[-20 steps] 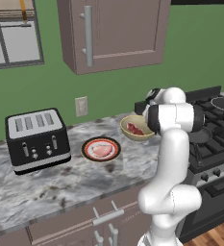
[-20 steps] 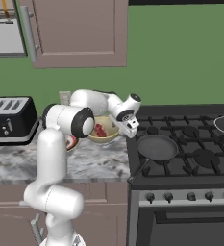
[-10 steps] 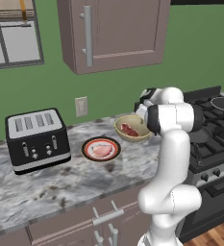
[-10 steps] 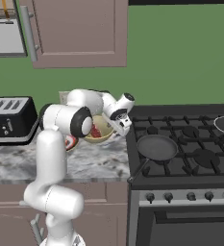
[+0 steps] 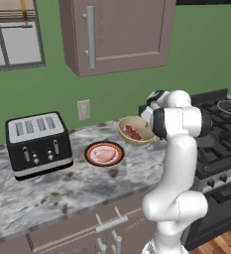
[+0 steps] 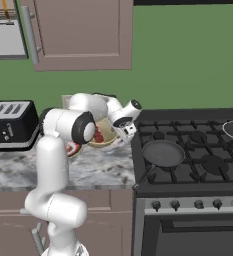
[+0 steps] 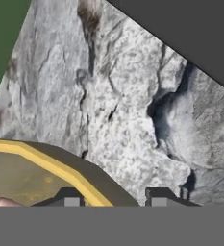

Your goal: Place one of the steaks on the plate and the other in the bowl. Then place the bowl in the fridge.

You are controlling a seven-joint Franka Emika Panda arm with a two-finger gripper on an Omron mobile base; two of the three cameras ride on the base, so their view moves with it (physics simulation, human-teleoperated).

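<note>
1. Hand view: the bowl's [image 7: 51,166] yellow rim runs diagonally between the two dark fingertips [image 7: 68,198], one finger inside the wall and one outside, with marbled surface [image 7: 123,105] beyond.
2. The end effector [image 6: 122,131] is narrowed onto that rim and, by my reading, is gripping the bowl at its edge nearest the stove [image 6: 193,150].
3. In the left base view the bowl [image 5: 135,131] looks tipped and possibly raised slightly off the surface [image 5: 62,188], just beside the end effector [image 5: 147,115], with the deeper red steak [image 5: 132,132] inside it.
4. The pale pink steak [image 5: 105,155] lies on the plate [image 5: 104,154], near the bowl, between it and the toaster [image 5: 37,144].
5. Key relation: the bowl hangs from one side only, its body stretching from the fingers back toward the plate, so the load sits off-centre from the grip.
6. Judgement: both steaks are placed; carrying the bowl to the fridge remains, and a tilt during that carry could spill the meat.
</note>
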